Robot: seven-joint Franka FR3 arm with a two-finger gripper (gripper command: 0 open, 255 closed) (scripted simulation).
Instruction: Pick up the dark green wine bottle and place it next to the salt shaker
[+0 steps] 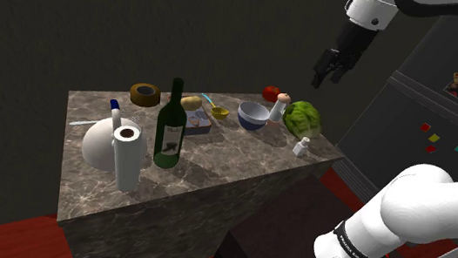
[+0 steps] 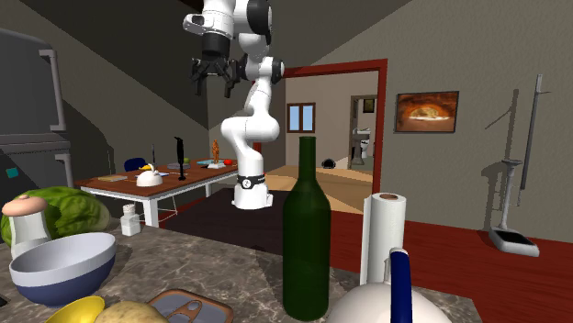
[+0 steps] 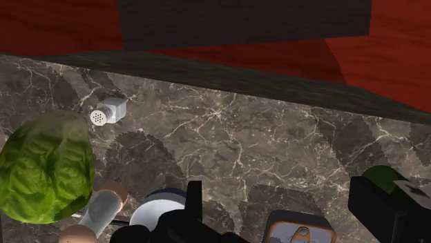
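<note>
Up above the marble counter in the shoulder view the gripper hangs open and empty, second exterior view has the dark green wine bottle upright by the paper towel roll, wrist view puts the salt shaker near the lettuce

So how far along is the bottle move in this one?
Nothing looks done: the dark green wine bottle stands upright on the marble counter, well apart from the small white salt shaker. In hand: the arm's black fingers hang high above, open and empty. Left: reach, grasp, carry, place beside the shaker.
</note>
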